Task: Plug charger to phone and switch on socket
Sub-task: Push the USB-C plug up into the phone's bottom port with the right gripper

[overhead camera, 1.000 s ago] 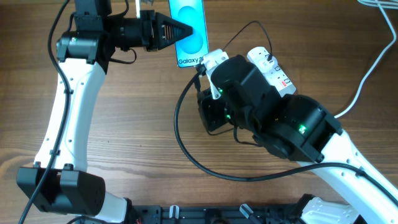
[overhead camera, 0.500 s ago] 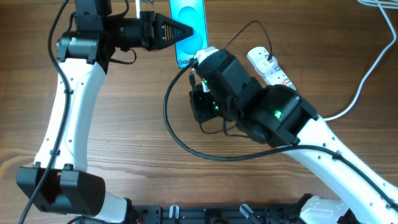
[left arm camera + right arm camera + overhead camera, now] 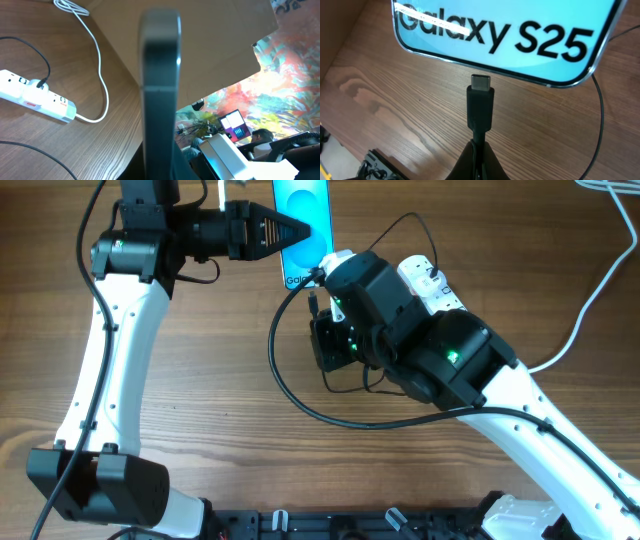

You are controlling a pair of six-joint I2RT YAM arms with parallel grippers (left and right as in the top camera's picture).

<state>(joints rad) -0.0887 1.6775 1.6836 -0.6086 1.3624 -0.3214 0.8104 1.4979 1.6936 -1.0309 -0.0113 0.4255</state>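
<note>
Plugging is the step in hand; the left tool [image 3: 300, 230] pinches the Galaxy S25 phone [image 3: 520, 30] at the far edge of the worktop [image 3: 220, 380]; the right tool [image 3: 479, 152], pressed together on the charger's USB-C plug [image 3: 480, 100], holds it just short of the phone's near edge; next, likely, it must align with the unseen port and push straight; the power strip [image 3: 37, 95] lies to the right.
</note>
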